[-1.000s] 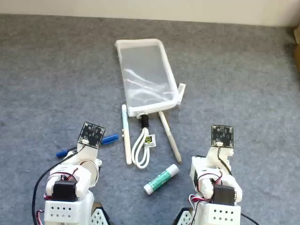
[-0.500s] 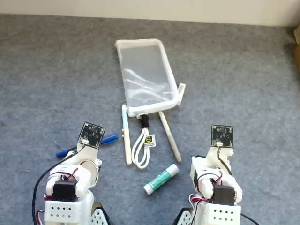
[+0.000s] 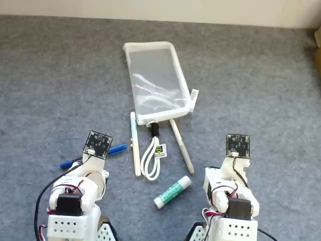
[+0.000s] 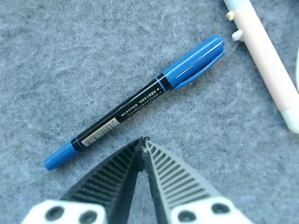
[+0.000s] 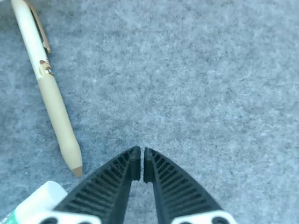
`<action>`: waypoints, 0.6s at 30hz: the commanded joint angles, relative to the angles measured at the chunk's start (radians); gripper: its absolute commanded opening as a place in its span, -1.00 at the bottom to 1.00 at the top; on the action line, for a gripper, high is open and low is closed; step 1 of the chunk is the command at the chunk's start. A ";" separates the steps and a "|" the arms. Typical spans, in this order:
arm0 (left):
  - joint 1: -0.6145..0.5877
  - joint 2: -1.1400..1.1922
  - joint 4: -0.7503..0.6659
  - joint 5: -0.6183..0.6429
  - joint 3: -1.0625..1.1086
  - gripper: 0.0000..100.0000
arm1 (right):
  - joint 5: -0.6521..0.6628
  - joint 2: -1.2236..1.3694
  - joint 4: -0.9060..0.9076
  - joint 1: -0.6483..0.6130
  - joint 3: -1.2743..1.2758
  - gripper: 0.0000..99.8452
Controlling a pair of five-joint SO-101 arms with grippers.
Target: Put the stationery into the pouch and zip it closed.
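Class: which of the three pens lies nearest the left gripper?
The blue marker, just beyond the left gripper; the white pen and beige pen lie farther off.

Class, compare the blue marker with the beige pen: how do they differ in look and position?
The blue marker has a black barrel and blue cap; the beige pen is cream and tan. The blue marker lies beside the left arm, the beige pen nearer the right arm, one end by the pouch. Both lie flat on the carpet, outside the pouch.
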 commanded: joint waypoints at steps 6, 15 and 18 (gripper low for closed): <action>-0.012 -0.010 0.008 0.006 0.022 -0.99 | 0.011 -0.012 0.002 0.012 0.125 -0.96; -0.012 -0.010 0.008 0.006 0.022 -0.99 | 0.006 -0.010 0.002 0.005 0.125 -0.96; -0.012 -0.010 0.008 0.006 0.022 -0.99 | 0.006 -0.010 0.002 0.005 0.125 -0.96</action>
